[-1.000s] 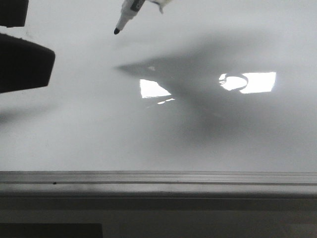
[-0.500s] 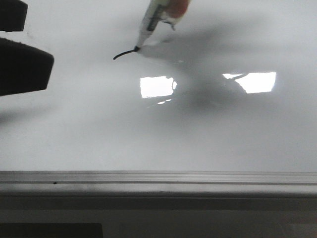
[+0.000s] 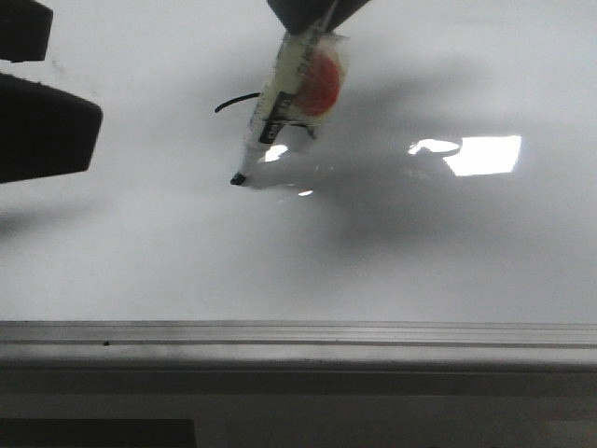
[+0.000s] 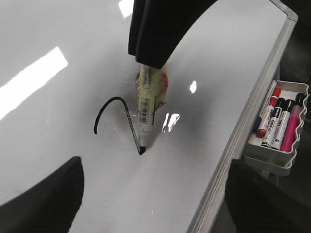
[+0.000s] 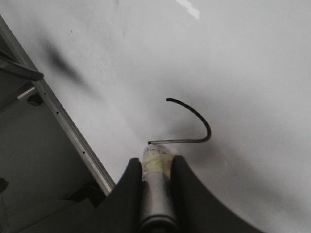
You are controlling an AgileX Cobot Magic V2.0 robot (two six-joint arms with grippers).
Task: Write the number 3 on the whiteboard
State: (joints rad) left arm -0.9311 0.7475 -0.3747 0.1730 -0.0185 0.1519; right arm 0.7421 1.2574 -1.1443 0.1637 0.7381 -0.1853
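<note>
The whiteboard (image 3: 392, 271) fills the front view, glossy and pale. My right gripper (image 3: 312, 14) is shut on a marker (image 3: 280, 98) wrapped in yellowish tape, whose black tip (image 3: 238, 178) touches the board. In the left wrist view, the marker (image 4: 148, 104) ends a thin black stroke (image 4: 114, 99): a curved hook, then a straight diagonal down to the tip. This is all that shows of the number 3 (image 5: 194, 121). My left gripper (image 3: 70, 63) hovers open at the left, holding nothing.
A grey metal frame strip (image 3: 298, 336) runs along the board's near edge. A white tray (image 4: 272, 162) with several markers hangs off the frame's outer side. Bright light glare (image 3: 480, 154) lies on the board to the right of the marker.
Earlier the marker tip hung above a blank board. It then touched down, drew the curve, and has now run a diagonal toward the near edge. The left gripper has not moved.
</note>
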